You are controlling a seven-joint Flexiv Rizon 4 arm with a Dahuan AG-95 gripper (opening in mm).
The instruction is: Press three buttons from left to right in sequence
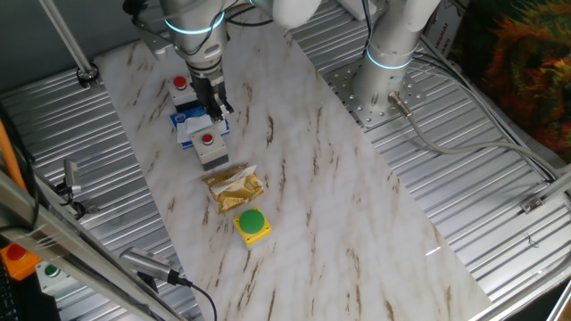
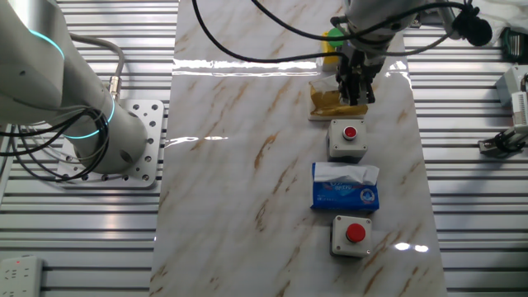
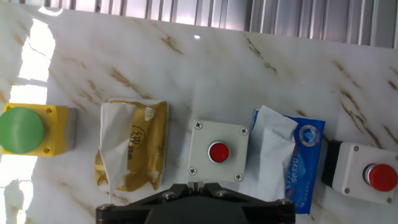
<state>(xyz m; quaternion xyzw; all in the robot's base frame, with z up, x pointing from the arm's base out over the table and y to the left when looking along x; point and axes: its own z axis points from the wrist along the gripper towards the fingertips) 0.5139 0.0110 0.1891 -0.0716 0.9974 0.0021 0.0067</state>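
The three buttons sit in a row along the worktop's length: yellow box with green cap (image 3: pixel 25 129), middle grey box (image 3: pixel 217 152), far grey box (image 3: pixel 365 173). The gripper (image 1: pixel 215 109) hangs above the middle one. Jaw state: closed. Best to centre on the red cap and press straight down.

Bright, even overhead lighting. Glare streaks cross the marble tabletop (image 2: pixel 247 165) at its far end in the other fixed view and wash out its far-left corner in the hand view. Shadows are soft and short. All views are sharp.
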